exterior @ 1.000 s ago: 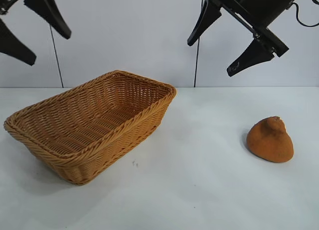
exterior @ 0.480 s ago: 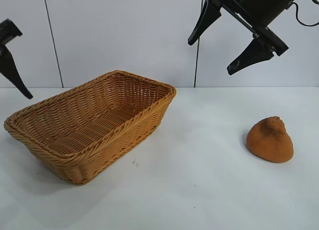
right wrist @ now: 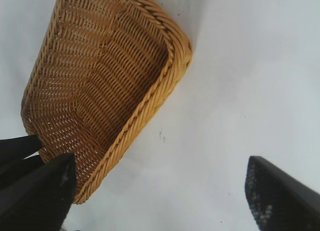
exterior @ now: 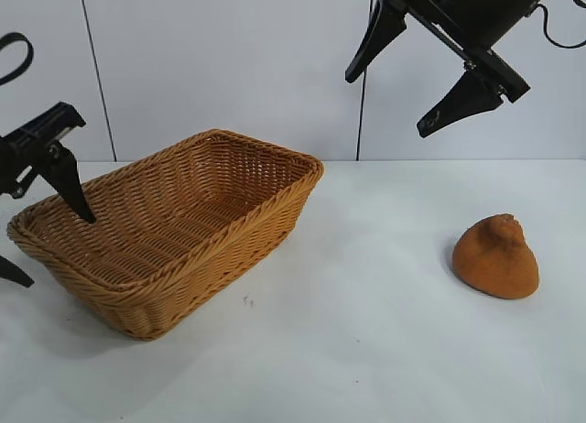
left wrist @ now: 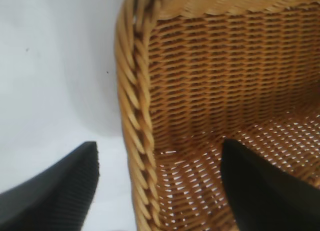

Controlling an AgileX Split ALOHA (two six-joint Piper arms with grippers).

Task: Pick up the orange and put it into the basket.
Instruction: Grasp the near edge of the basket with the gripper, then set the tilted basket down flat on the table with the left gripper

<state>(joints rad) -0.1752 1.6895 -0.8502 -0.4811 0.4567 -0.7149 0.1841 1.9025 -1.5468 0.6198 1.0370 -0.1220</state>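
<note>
The orange [exterior: 495, 256], a rough brownish lump with a pointed top, lies alone on the white table at the right. The wicker basket [exterior: 174, 217] stands at the left, with nothing in it. My left gripper [exterior: 57, 251] is open and low at the basket's left end. In the left wrist view this gripper [left wrist: 160, 145] straddles the braided rim [left wrist: 134, 96], one finger outside and one inside. High above the middle of the table, my right gripper [exterior: 386, 105] hangs open and holds nothing; in its wrist view the gripper [right wrist: 160, 161] looks down on the basket [right wrist: 100, 76]. Neither wrist view shows the orange.
A white table [exterior: 366, 350] carries both things, with bare surface between the basket and the orange. Behind it rises a pale panelled wall [exterior: 229, 66].
My left gripper has come down from the upper left corner to the basket's left rim. The right gripper, the basket and the orange have not moved.
</note>
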